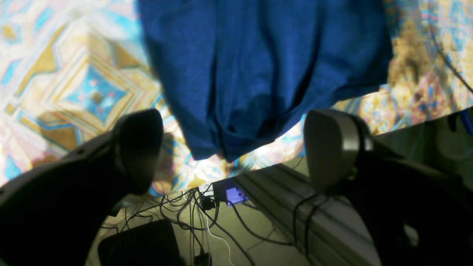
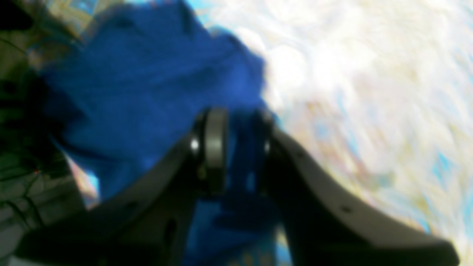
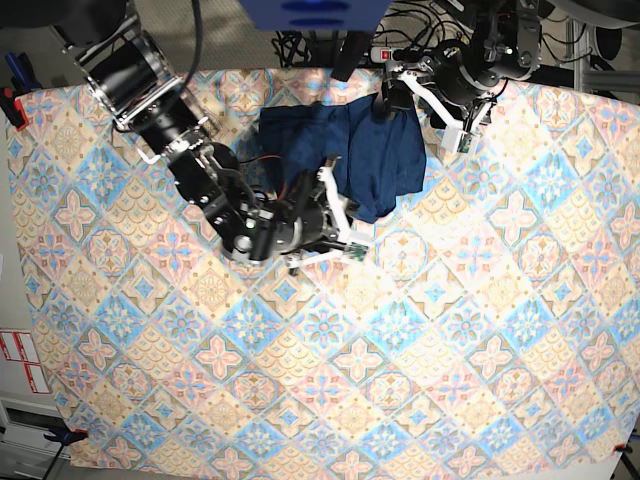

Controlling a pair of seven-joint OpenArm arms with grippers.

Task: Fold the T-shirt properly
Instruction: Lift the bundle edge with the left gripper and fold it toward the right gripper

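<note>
The dark navy T-shirt lies bunched near the table's back edge on the patterned tablecloth. My right gripper is at the shirt's front-left edge. In the blurred right wrist view it is partly open and empty above the blue fabric. My left gripper is at the shirt's back-right corner. In the left wrist view it is open, with its fingers on either side of a bunched tip of the shirt, apart from it.
Beyond the table's back edge there are cables and a power strip, and a blue box. The left wrist view shows an aluminium rail and tangled cables below the table edge.
</note>
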